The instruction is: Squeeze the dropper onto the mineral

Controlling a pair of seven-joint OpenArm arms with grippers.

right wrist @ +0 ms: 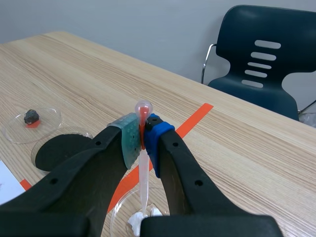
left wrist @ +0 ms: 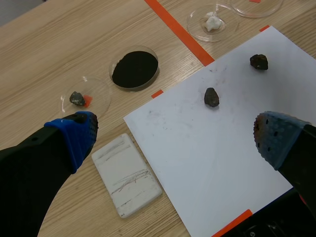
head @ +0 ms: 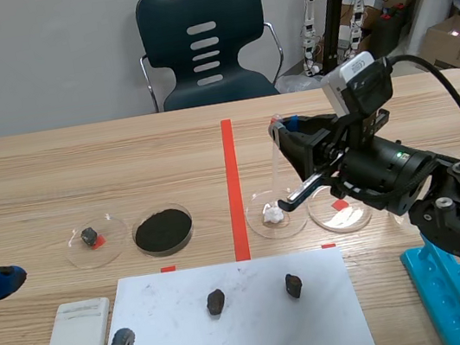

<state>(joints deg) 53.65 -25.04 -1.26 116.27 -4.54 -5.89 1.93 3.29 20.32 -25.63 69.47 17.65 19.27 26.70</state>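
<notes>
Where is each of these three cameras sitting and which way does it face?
Scene view: between the arms, facing the chair across the table; left end effector and right arm show.
Left wrist view: above the open left end effector, facing the paper sheet.
Right wrist view: behind the right end effector, shut on the dropper, facing the chair.
Shared: all show the white mineral.

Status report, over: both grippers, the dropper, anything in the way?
Right gripper shut on dropper, tip down at white mineral in its dish. Left gripper open, over the paper. Nothing blocking.
</notes>
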